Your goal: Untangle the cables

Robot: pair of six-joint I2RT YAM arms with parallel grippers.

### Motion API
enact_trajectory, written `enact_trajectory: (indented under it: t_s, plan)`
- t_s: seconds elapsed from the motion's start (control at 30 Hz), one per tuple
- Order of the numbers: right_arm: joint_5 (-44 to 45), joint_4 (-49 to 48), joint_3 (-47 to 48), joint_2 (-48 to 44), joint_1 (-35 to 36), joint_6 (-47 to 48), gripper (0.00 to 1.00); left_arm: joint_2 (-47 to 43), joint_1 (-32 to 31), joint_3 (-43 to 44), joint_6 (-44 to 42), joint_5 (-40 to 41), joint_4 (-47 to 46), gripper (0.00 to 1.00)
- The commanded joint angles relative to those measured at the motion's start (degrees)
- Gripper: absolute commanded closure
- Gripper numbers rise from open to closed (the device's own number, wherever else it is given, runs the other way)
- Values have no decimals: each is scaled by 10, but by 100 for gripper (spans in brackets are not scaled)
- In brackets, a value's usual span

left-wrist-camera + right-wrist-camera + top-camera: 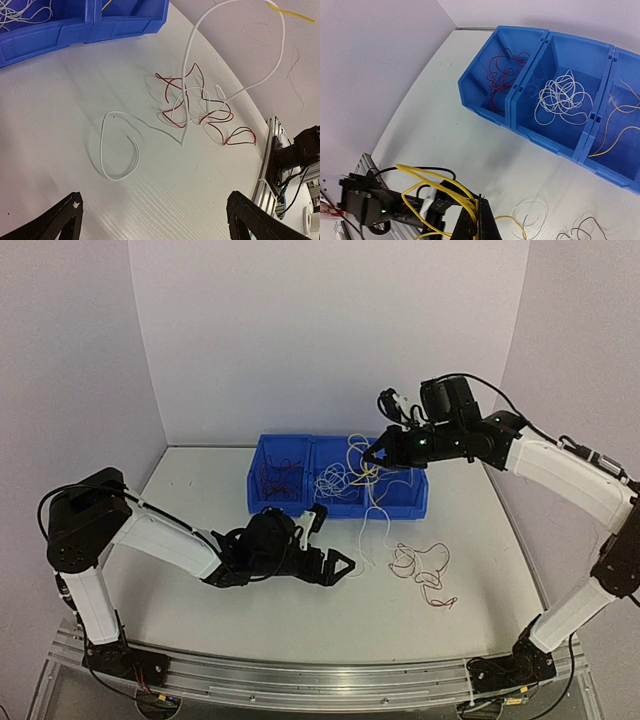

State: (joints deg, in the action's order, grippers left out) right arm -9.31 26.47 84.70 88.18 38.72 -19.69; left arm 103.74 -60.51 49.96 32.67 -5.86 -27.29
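Several curly cables — red, white, tangled — on white table, pale walls; left gripper spread, right gripper pinching yellow wires.

I'm looking at a row of three blue bins sitting side by side toward the back of the white table, open tops up, their walls touching. Pale walls close the table in at the back and on both sides. A metal rail runs along the near edge.
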Motion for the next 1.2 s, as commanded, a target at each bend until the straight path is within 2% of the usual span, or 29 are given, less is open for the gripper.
enact_trajectory:
  t_s: [0.0, 0.27, 0.37, 0.5, 0.67, 0.87, 0.9, 0.93, 1.07, 1.17]
  plan:
    - [-65, -26, -11, -57, 3, -58, 100, 22, 5, 35, -30, -6, -133, 1]
    - [-94, -29, -29, -77, 3, -77, 100, 56, 5, 89, -69, -95, -155, 1]
    - [-99, -31, -31, -76, 3, -81, 100, 76, 5, 121, -75, -101, -132, 6]
    - [-104, -34, -35, -81, 3, -86, 100, 103, 8, 160, -80, -78, -97, 20]
    - [-105, -40, -42, -94, 3, -88, 100, 112, 18, 161, -66, -98, -106, 42]
    - [-114, -47, -50, -99, 3, -95, 100, 121, 18, 171, -70, -102, -106, 81]
    - [-112, -48, -53, -99, 3, -95, 100, 123, 19, 174, -70, -100, -104, 91]
    - [-107, -49, -57, -101, 3, -93, 100, 124, 19, 177, -70, -94, -100, 97]
    - [-43, -49, -77, -114, 3, -62, 100, 106, 19, 162, -66, -38, -76, 100]
    - [89, -43, -95, -128, 3, -15, 100, 67, 19, 116, -56, 38, -40, 100]
